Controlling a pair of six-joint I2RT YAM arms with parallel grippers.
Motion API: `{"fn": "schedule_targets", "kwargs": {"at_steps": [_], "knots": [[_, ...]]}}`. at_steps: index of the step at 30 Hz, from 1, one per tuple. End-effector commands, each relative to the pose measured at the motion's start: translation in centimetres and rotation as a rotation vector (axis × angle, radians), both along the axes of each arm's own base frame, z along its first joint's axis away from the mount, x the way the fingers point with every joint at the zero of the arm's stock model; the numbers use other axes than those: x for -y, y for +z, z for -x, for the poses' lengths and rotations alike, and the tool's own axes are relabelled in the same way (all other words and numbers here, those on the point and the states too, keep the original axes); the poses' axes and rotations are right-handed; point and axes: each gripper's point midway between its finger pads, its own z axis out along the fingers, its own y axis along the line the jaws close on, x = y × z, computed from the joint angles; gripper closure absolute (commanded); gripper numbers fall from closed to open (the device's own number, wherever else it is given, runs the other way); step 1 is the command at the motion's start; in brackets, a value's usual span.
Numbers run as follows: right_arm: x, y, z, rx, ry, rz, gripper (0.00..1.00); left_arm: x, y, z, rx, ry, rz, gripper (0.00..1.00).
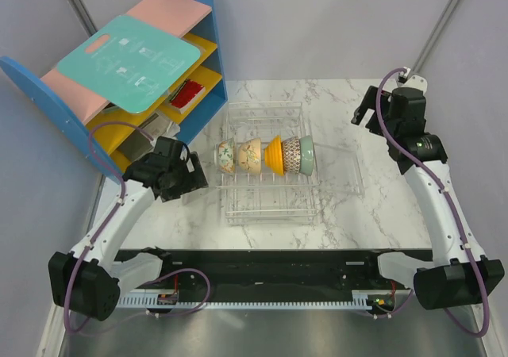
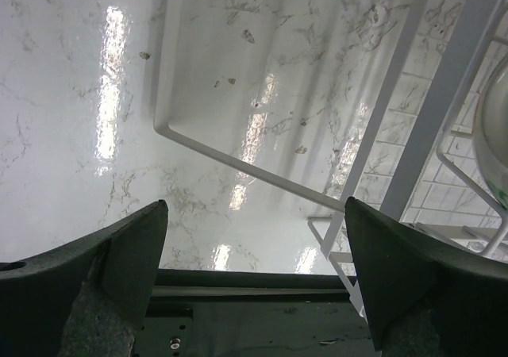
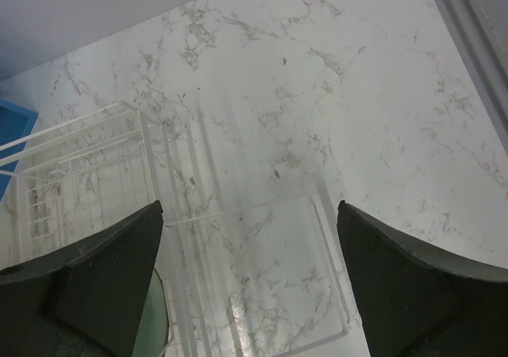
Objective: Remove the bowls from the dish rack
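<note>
Just left of the dish rack [image 1: 266,214], the left gripper [image 1: 194,178], spread and empty, faces the five bowls [image 1: 266,155] standing on edge in a left-to-right row across the rack, a cream bowl [image 1: 226,157] nearest it, the right gripper [image 1: 363,111], also spread, lying farther off; no writing is legible.

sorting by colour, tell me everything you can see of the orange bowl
The orange bowl is plain, glossy and ceramic-looking. It stands on edge in the dish rack, in the middle of a row of five, with its foot toward the left. It is packed close between a cream floral bowl and the grey-brown mesh bowl.
</note>
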Motion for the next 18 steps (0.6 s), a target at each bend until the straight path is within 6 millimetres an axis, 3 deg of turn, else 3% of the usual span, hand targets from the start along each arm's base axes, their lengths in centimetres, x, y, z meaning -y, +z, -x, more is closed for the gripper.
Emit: {"fn": "schedule_targets", "kwargs": {"at_steps": [1, 6, 7, 10, 13, 15, 16, 17, 18], "knots": [[-1.5, 0.1, -0.7, 0.024, 0.049, -0.069, 0.02, 0.1, 1.1, -0.8, 0.022, -0.002, -0.009, 0.0], [-2.9, 1.5, -0.5, 0.071, 0.111, -0.117, 0.02, 1.2, 1.0, -0.6, 0.038, -0.025, 0.057, 0.0], [-3.0, 2.0, -0.3, 0.087, 0.122, -0.119, 0.02, 2.2, 1.2, -0.4, 0.045, -0.059, 0.11, 0.0], [-3.5, 2.1, 0.5, 0.105, 0.153, -0.132, 0.02, 2.2, 1.2, 0.0, 0.081, -0.05, 0.134, 0.0], [-4.2, 1.1, 1.0, 0.088, 0.208, -0.127, 0.02, 1.7, 0.7, 0.7, 0.072, -0.054, 0.111, 0.0], [-2.8, -0.8, 0.9, 0.028, 0.145, -0.079, 0.02, 1.2, 0.4, 1.0, 0.055, -0.05, 0.082, 0.0], [-2.2, -0.7, 0.8, 0.016, 0.113, -0.058, 0.02, 1.0, 0.2, 1.3, 0.04, -0.048, 0.071, 0.0], [-1.7, -1.7, 1.1, -0.044, 0.086, -0.044, 0.02, 0.9, 0.4, 1.3, 0.044, -0.048, 0.065, 0.02], [-1.3, -2.7, 0.8, -0.089, 0.072, -0.026, 0.02, 0.7, 0.5, 1.3, 0.049, -0.05, 0.056, 0.14]]}}
